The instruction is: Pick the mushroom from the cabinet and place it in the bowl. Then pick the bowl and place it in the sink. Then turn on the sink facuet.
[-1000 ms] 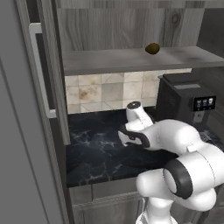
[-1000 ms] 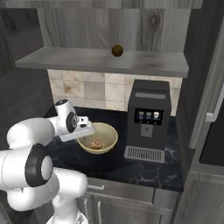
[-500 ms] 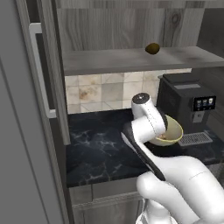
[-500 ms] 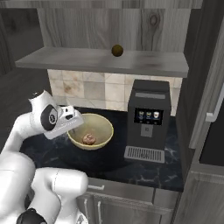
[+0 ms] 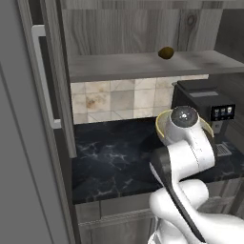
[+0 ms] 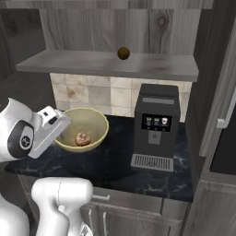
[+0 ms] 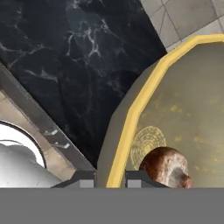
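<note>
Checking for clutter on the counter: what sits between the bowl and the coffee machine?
Nothing: in the right base view, bare dark counter separates the bowl from the coffee machine.

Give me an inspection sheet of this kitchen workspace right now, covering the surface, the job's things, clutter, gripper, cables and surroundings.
Surface: black marble counter, nothing spilled.
Bowl: pale yellow bowl up off the counter, tilted, held by its rim.
Mushroom: reddish-brown mushroom lying inside the bowl, also seen in the hand view.
Cabinet: grey shelf open, door swung out on the left.
Sink: nothing seen.
Clutter: olive-brown oval lump on the shelf; coffee machine on the counter beside the bowl.
Gripper: gripper shut on the bowl's rim, one finger on each side of the wall.
Cables: nothing seen.
Surroundings: tiled backsplash, drawers below the counter.
</note>
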Controlling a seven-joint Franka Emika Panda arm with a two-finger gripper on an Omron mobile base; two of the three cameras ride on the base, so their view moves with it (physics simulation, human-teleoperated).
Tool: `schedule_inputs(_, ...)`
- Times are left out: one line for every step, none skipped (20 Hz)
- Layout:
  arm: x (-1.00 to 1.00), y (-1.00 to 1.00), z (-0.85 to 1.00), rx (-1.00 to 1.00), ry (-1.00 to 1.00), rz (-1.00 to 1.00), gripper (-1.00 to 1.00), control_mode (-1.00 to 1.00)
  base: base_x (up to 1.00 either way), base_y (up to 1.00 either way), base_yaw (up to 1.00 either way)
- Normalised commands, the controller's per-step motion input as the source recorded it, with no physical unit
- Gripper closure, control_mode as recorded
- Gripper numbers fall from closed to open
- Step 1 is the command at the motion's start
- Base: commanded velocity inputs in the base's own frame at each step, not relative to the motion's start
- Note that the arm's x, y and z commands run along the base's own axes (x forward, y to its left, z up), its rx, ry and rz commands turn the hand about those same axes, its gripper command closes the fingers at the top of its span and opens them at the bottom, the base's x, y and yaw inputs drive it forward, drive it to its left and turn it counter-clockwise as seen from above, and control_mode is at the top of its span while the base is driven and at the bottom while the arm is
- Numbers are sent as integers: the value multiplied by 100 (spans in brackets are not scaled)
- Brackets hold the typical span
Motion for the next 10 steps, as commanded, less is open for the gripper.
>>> schedule_inputs(-99, 0, 90, -15, 0, 42, 100, -100, 0, 0, 0)
schedule_inputs(-93, 0, 96, -16, 0, 40, 100, -100, 0, 0, 0)
schedule_inputs(-84, 0, 100, -15, 0, 36, 100, -100, 0, 0, 0)
schedule_inputs(-61, 16, 100, -15, 0, 24, 100, -100, 0, 0, 0)
schedule_inputs(-46, 6, 100, -14, 7, 21, 100, -100, 0, 0, 0)
schedule_inputs(-69, 0, 100, -15, 0, 25, 100, -100, 0, 0, 0)
schedule_inputs(-63, 0, 79, -14, 0, 26, 100, -100, 0, 0, 0)
schedule_inputs(-54, 0, 52, -17, 0, 33, 100, -100, 0, 0, 0)
schedule_inputs(-27, 0, 29, -21, 0, 35, 100, -100, 0, 0, 0)
schedule_inputs(-22, 0, 18, -22, 0, 33, 100, -100, 0, 0, 0)
